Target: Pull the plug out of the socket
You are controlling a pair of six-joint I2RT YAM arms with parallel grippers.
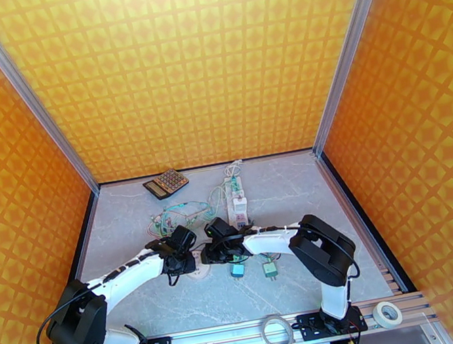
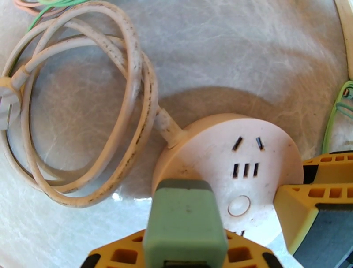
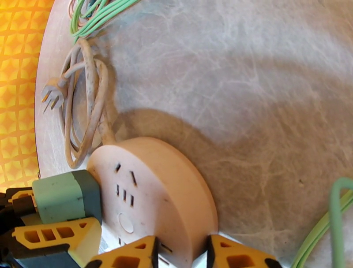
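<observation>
A round white socket [image 2: 247, 163] lies on the grey table, and its coiled white cord [image 2: 88, 110] trails off to the left. A green plug [image 2: 185, 220] stands at the socket's near edge with its prongs hidden. My left gripper [image 2: 183, 258] is shut on the plug, a yellow finger on either side. In the right wrist view, my right gripper [image 3: 181, 258] pinches the rim of the socket [image 3: 154, 189], and the plug [image 3: 66, 196] sits just left of the socket face. From above, both grippers [image 1: 182, 245] [image 1: 214, 234] meet at mid-table.
A calculator [image 1: 166, 183] lies at the back. A white power strip [image 1: 236, 202] and tangled green cables [image 1: 178, 214] sit behind the grippers. Two small green adapters [image 1: 237, 270] [image 1: 269, 269] lie in front. Tape rolls [image 1: 277, 331] [image 1: 387, 313] rest on the near rail.
</observation>
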